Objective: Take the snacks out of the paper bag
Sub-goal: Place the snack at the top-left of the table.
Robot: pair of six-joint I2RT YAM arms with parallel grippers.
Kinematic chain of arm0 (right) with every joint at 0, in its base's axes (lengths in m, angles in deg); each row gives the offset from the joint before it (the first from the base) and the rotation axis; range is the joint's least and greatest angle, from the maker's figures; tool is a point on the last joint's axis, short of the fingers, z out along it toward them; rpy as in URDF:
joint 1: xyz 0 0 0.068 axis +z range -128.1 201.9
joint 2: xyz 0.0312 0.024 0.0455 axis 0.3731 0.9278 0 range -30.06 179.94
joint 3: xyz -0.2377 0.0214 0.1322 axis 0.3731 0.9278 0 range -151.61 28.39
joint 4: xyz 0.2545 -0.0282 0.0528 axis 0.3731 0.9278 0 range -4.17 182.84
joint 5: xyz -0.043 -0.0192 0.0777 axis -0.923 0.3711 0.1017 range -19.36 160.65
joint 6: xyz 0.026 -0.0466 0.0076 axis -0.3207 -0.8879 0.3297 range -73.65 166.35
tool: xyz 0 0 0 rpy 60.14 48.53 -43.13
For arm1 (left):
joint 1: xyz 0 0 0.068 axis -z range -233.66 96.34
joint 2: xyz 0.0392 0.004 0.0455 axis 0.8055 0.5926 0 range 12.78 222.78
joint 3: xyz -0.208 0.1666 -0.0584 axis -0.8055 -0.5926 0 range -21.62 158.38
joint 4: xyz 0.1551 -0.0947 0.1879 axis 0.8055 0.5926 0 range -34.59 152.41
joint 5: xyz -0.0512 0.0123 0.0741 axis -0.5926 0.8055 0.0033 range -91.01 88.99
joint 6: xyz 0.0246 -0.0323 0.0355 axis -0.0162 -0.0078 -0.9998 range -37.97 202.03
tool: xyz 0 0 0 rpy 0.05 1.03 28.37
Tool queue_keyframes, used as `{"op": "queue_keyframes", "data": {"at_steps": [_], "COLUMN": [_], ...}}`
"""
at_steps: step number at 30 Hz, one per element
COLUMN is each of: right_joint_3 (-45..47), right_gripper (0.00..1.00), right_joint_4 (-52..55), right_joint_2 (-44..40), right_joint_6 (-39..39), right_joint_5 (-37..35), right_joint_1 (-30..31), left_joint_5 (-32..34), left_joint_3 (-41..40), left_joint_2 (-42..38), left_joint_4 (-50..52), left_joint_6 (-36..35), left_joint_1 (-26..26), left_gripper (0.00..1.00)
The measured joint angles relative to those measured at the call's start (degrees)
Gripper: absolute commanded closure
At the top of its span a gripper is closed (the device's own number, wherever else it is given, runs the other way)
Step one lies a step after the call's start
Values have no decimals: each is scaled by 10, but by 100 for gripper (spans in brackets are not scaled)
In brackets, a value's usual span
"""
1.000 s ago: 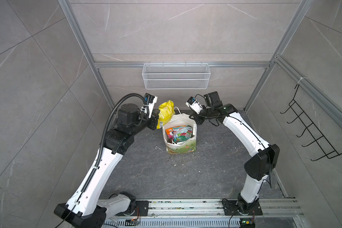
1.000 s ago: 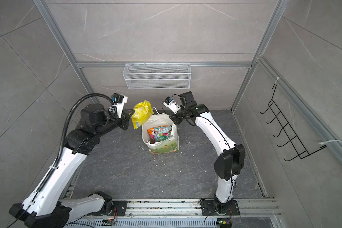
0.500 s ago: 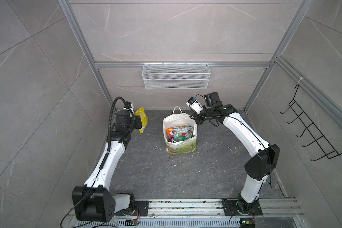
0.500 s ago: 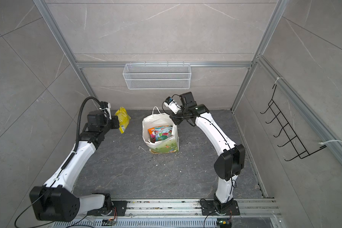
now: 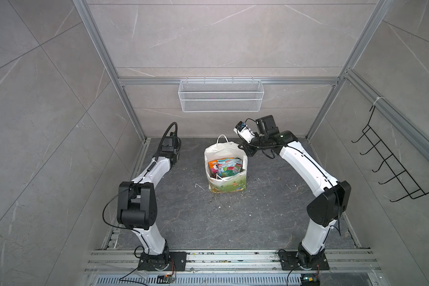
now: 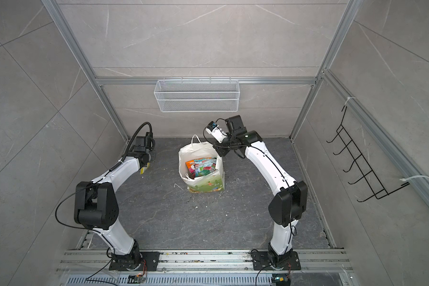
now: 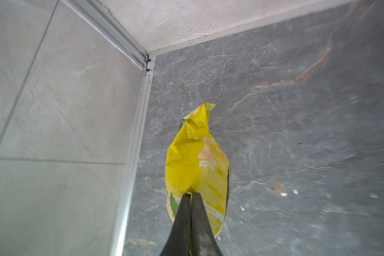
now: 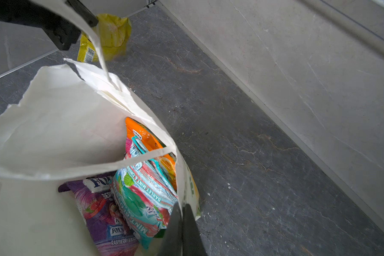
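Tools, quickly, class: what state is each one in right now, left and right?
Left tool: closed, holding the yellow candy packet.
Right tool: closed, pinching the rim of the paper bag.

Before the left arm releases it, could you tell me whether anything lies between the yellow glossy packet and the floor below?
Nothing visible does. The left gripper, shut on the yellow glossy packet, holds it over bare dark grey stone floor; an aluminium wall rail runs beside it.
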Motion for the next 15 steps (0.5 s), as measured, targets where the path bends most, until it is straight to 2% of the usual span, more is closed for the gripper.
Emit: {"op": "queue_keyframes", "data": {"at_steps": [7,10,13,15], "right_joint_3": [0,0,0,0], "right_gripper": [100,100,100,100], "right_joint_4": [0,0,0,1], "right_joint_2": [0,0,0,0], "right_joint_6": [2,2,2,2], "right_joint_5": [0,0,0,0], "right_joint_1": [0,0,0,0], "left_joint_5": [59,65,64,64], "left_joint_3": [-16,-24,-33,-35], "left_joint_2": [66,78,78,76], "left_joint_4": [-76,-89,-93,-92], "left_joint_6": [-153,-181,-195,-196], "left_joint_1": [24,28,35,39], "left_gripper": [98,66,52,49]}}
